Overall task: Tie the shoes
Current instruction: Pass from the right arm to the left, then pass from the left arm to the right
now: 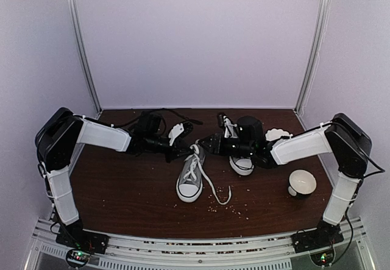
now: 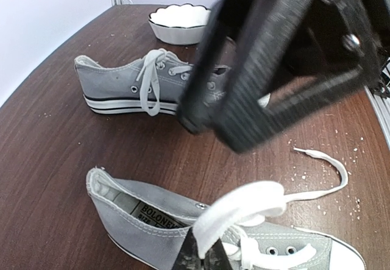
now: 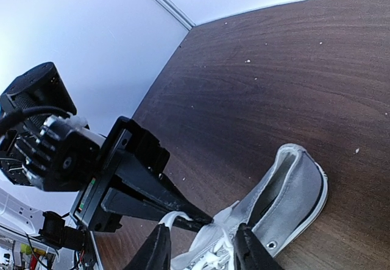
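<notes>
Near the middle of the worktop (image 1: 122, 191), the left pincer (image 2: 204, 250) is clenching a loop of white lace (image 2: 244, 206) above the nearer shoe (image 1: 189, 181), apparently lifting it clear for knotting. The right pincer (image 3: 204, 230) is hanging released beside that loop, probably readying its own pinch. The other shoe (image 1: 242, 163) is lying just to the right, partly under the right arm.

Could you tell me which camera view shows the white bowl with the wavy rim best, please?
The left wrist view: the wavy-rimmed bowl sits nearly whole and unblocked beyond the far shoe. The top view shows only a sliver of the bowl behind the right arm. The right wrist view misses it.
</notes>
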